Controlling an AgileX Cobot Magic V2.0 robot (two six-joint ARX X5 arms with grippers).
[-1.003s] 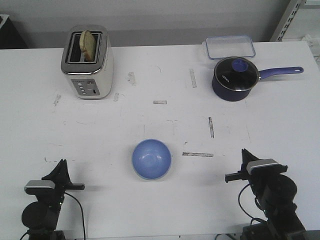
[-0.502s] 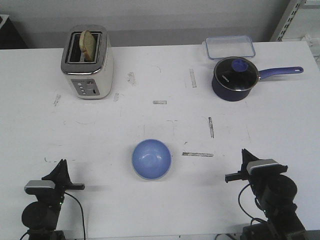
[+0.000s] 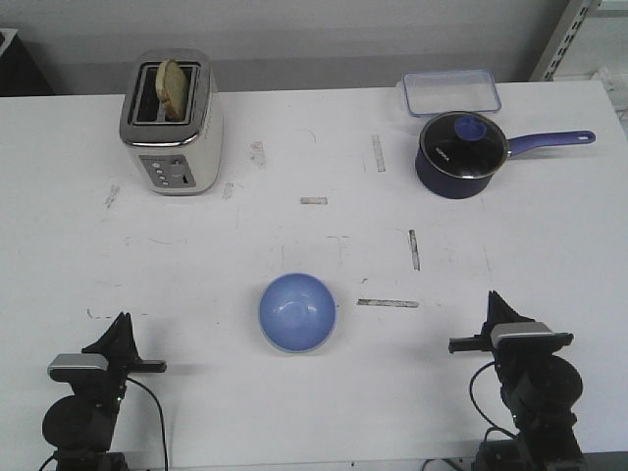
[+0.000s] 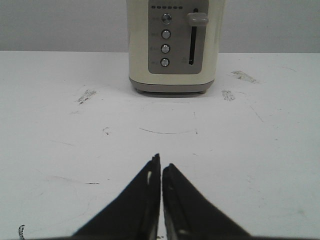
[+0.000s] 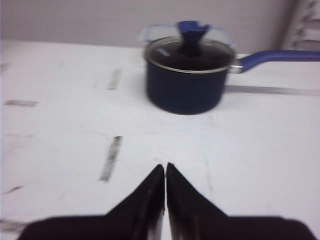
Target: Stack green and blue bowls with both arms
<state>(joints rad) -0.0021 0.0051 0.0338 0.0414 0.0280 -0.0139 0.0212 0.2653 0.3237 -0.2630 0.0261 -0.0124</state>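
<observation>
At the table's near edge, the left gripper (image 4: 161,172) and the right gripper (image 5: 165,172) have their jaws pressed together, holding nothing. A little farther in, near the middle, the blue bowl (image 3: 297,312) sits upright; no separate green bowl shows, so I cannot tell whether it lies nested beneath. The toaster (image 3: 172,123) and saucepan (image 3: 463,154) stand toward the far edge.

The right claw (image 5: 165,172) has its black fingers pressed together, tips nearly touching, over the white tabletop (image 5: 260,150). Ahead of it stands a navy saucepan (image 5: 187,80) with a glass lid and blue knob. The view is blurred.
</observation>
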